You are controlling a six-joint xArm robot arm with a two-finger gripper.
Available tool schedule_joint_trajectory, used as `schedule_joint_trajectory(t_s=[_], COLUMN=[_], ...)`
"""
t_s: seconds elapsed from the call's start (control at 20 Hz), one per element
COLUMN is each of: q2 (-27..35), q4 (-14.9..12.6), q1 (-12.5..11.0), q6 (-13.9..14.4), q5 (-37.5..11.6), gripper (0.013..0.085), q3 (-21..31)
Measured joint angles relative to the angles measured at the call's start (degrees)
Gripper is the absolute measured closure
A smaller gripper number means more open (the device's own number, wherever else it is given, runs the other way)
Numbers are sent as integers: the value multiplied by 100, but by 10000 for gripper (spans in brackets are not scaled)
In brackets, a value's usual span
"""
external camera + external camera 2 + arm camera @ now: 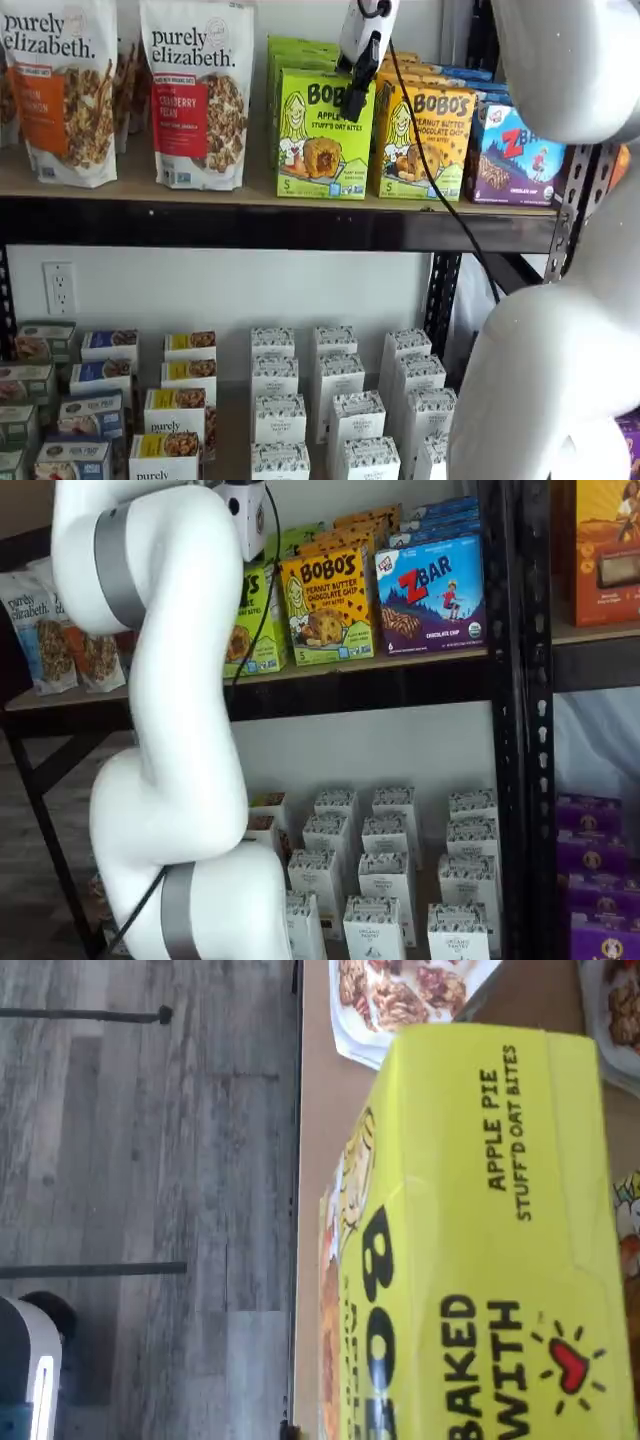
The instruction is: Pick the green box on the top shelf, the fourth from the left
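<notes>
You're mid-approach: lime-green upright carton (322, 135) is sitting unlifted on the tan wood-board top shelf (120, 190) w/ the claw (357, 95) hanging at its upper right corner; jaw state: can't tell, prob. not gripping yet.

Green box (258, 620) half hidden behind arm (160, 680); hand (356, 100) side-on.

White arm reaches up, gripper (357, 95) pointing down, finger gap indiscernible.

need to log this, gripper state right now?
gripper: cannot be told; one black finger shows side-on in front of the green box, no gap visible, and a grip on the box is not evident.
</notes>
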Motion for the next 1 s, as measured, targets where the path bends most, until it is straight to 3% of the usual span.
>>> schedule_joint_trajectory(t_s=[0.1,0.35,0.7,0.95,1.0], q2=[-5,-15,-23,-49,-50], q4=[6,-17,57,56,62], q1=[0,4,-23,-31,-33], q6=[-2,-4,-22,-27,-28], q5=[-1,5,29,-2,3], gripper=[330,330,490,490,530], q3=[13,39,43,63,62])
